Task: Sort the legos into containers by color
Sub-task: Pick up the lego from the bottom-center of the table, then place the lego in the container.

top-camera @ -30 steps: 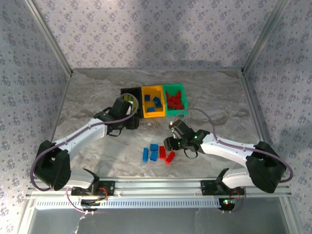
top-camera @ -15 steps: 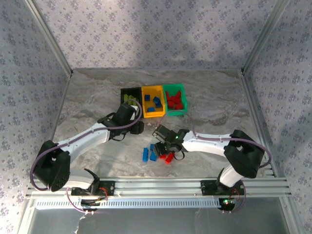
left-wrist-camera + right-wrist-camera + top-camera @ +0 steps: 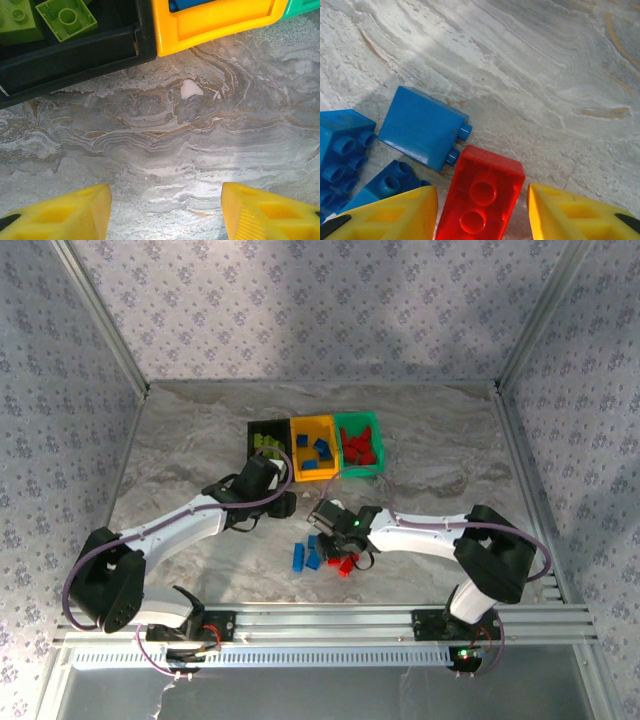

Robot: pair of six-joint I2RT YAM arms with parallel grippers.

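Observation:
Three containers stand in a row at the back: black (image 3: 262,430) with lime green legos (image 3: 66,18), orange-yellow (image 3: 314,472) with blue legos (image 3: 316,448), green (image 3: 360,470) with red legos (image 3: 360,446). Loose blue legos (image 3: 305,558) and red ones (image 3: 346,563) lie on the table in front. My right gripper (image 3: 338,542) is low over them, open, its jaws either side of an upturned red lego (image 3: 482,195) with a gap at the right finger (image 3: 570,210). My left gripper (image 3: 166,210) stands open over bare table before the black container (image 3: 75,55).
Blue legos (image 3: 422,127) lie just left of the red one, close to the right gripper's left finger (image 3: 395,215). The orange-yellow container's front wall (image 3: 215,25) is ahead of the left gripper. Metal frame posts edge the marble table (image 3: 440,440).
My right arm has swung left and come down over the loose legos, its jaws now straddling a red one and narrowing. The left arm has shifted slightly toward me.

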